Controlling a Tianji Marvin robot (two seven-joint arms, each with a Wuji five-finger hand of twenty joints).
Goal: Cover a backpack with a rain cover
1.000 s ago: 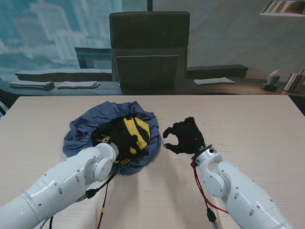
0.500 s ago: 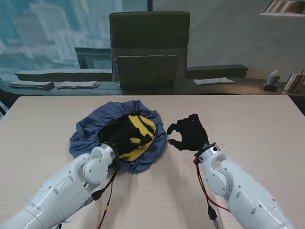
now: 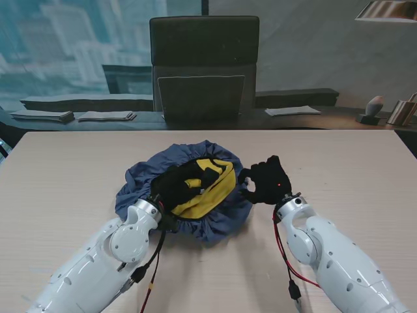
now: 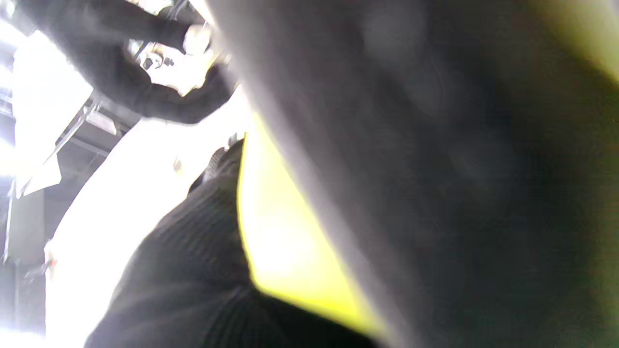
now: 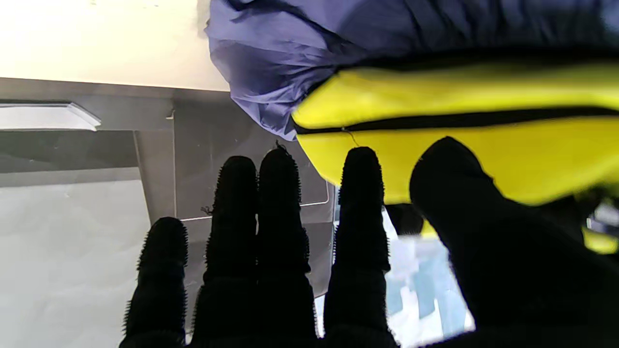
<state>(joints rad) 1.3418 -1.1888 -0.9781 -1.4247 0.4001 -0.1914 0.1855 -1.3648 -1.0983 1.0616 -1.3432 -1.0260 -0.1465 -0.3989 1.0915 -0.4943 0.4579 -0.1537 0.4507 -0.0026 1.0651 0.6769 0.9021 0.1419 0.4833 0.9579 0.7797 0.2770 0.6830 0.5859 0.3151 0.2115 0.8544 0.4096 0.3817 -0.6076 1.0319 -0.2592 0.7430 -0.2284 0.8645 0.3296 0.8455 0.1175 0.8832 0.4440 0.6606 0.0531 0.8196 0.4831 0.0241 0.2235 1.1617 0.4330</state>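
A yellow and black backpack [image 3: 214, 190] lies inside an upturned blue rain cover [image 3: 138, 189] at the middle of the table. The cover's gathered rim rings it and the backpack's upper face is bare. My left hand [image 3: 181, 185], in a black glove, rests on the backpack's left half and is shut on it. My right hand [image 3: 268, 182] is open at the bundle's right edge, its thumb by the rim. The right wrist view shows spread fingers [image 5: 275, 217] just short of the backpack [image 5: 483, 145] and the cover [image 5: 290, 63]. Dark fabric [image 4: 280, 241] fills most of the blurred left wrist view.
The pale wooden table [image 3: 352, 163] stretches wide on both sides of the bundle. Behind its far edge stand a dark office chair [image 3: 204, 65] and a dark desk with papers [image 3: 293, 111]. Red and black cables [image 3: 281, 254] hang from my wrists.
My left hand has dragged the backpack and cover to the right. My right hand has edged forward and now meets the bundle's right edge.
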